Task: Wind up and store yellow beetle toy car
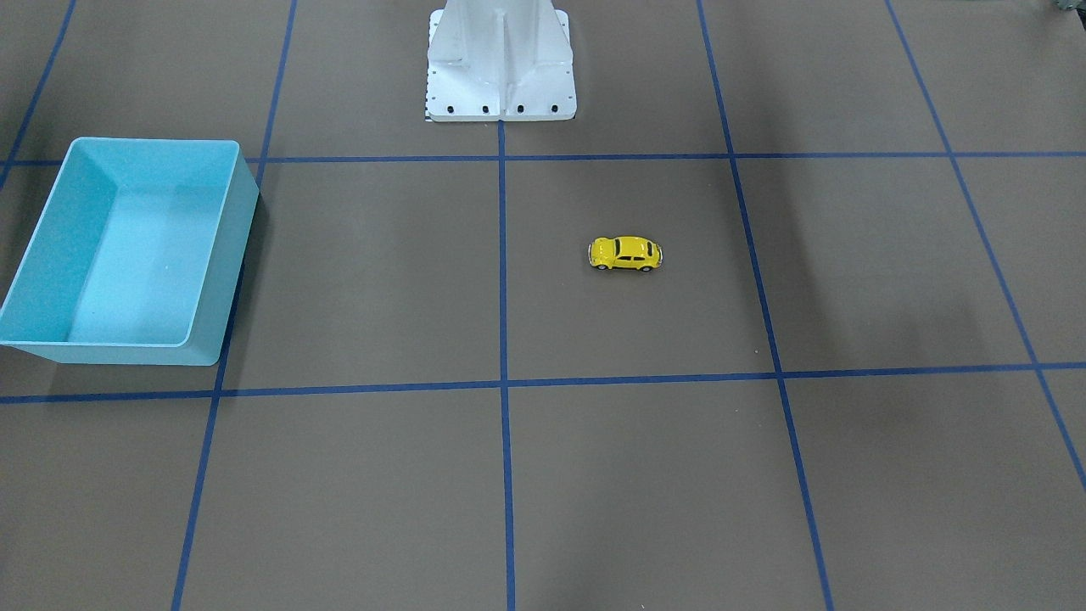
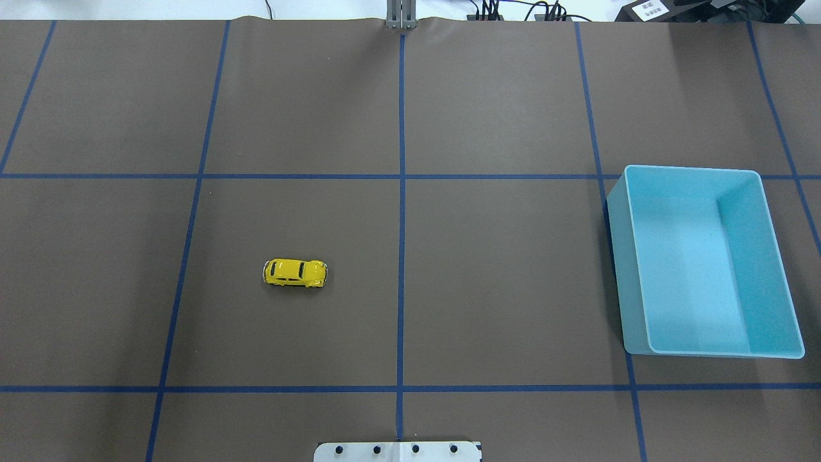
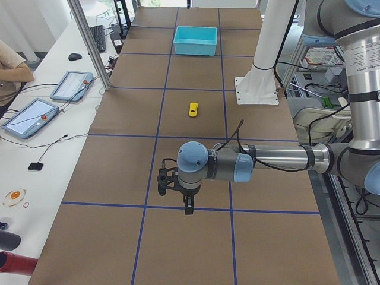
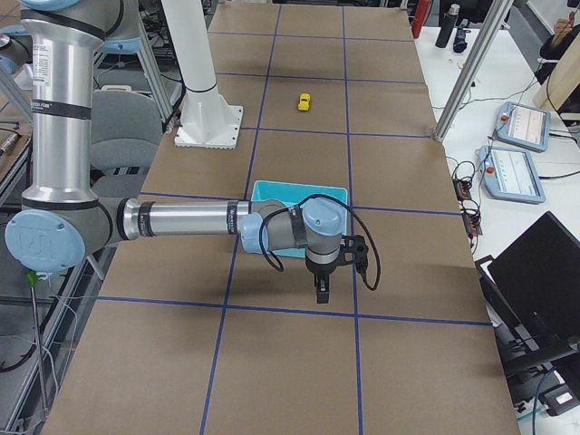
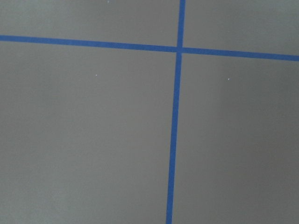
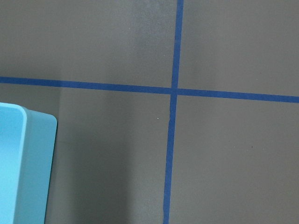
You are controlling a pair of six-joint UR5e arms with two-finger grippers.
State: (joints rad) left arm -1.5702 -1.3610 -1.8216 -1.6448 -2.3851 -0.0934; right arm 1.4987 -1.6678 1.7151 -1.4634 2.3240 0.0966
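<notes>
Jaws' width we are failing to tell, and we are risking the glossy car (image 1: pixel 625 254) squirting from a pinch and rolling away.

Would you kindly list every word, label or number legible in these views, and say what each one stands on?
No text can be read in any view.
Too small to read: the white label on the black box.
No markings visible: the yellow beetle toy car, the blue bin.
</notes>
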